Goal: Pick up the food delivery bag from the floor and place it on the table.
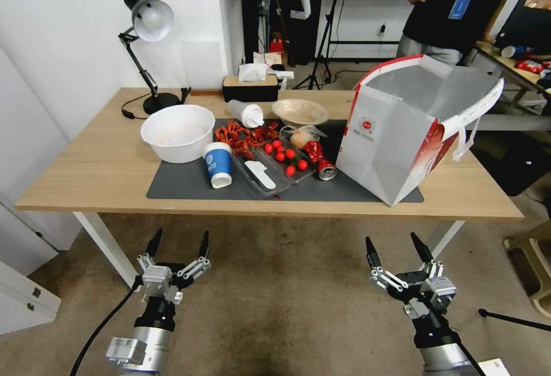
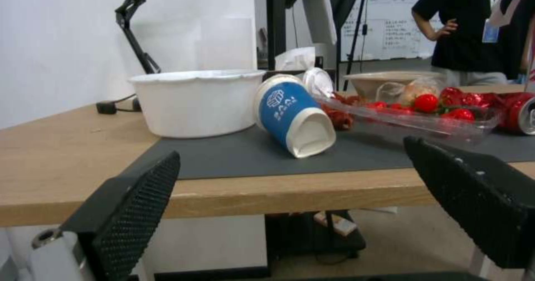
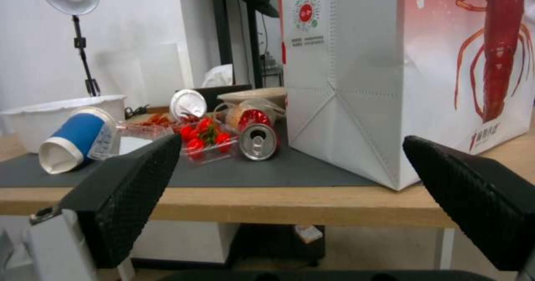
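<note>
The food delivery bag (image 1: 402,129) stands upright on the right part of the table (image 1: 74,181), its base partly on the dark grey mat (image 1: 189,183). It is white with red edges, a silver lining and a white strap handle hanging off its right side. In the right wrist view the food delivery bag (image 3: 390,72) shows a red crayfish print on its side. My left gripper (image 1: 178,243) hangs open over the floor (image 1: 287,301), in front of the table's left half. My right gripper (image 1: 396,248) is open too, below the table edge in front of the bag. Both are empty.
On the mat lie a white bowl (image 1: 177,132), a tipped blue paper cup (image 1: 218,163), a clear tray of cherry tomatoes (image 1: 281,163), a crushed red can (image 1: 321,163) and a beige bowl (image 1: 300,112). A desk lamp (image 1: 146,49) and tissue box (image 1: 251,86) stand at the back.
</note>
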Controlling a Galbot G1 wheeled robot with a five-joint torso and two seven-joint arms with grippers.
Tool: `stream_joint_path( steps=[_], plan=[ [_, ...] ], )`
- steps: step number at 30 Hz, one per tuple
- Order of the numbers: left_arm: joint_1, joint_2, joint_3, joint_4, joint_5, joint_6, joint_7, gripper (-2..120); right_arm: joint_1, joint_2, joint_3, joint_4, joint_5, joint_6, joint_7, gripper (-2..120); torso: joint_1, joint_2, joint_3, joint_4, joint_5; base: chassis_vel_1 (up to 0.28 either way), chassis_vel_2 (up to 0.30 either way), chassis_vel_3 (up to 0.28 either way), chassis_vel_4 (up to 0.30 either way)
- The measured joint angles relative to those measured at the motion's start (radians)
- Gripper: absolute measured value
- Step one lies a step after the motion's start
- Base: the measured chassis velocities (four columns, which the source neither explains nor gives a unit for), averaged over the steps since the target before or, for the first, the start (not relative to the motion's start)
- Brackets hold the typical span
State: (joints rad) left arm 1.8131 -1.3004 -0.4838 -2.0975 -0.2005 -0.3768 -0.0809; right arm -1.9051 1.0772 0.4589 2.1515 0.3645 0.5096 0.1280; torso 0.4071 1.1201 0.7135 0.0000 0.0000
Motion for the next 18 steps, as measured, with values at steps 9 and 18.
stream_joint_path(
  steps=[9,18],
  plan=[
    [0.0,0.0,0.0,0.0,0.001,0.0,-0.001,100,0.0,-0.001,0.0,0.001,0.001,-0.002,0.0,100,0.0,0.0,0.0,0.0,0.0,0.0,0.0,0.0,0.0],
    [0.0,0.0,0.0,0.0,0.001,0.0,-0.001,100,0.0,-0.001,0.001,0.002,0.002,-0.003,0.001,100,0.0,0.0,0.0,0.0,0.0,0.0,0.0,0.0,0.0]
  ],
)
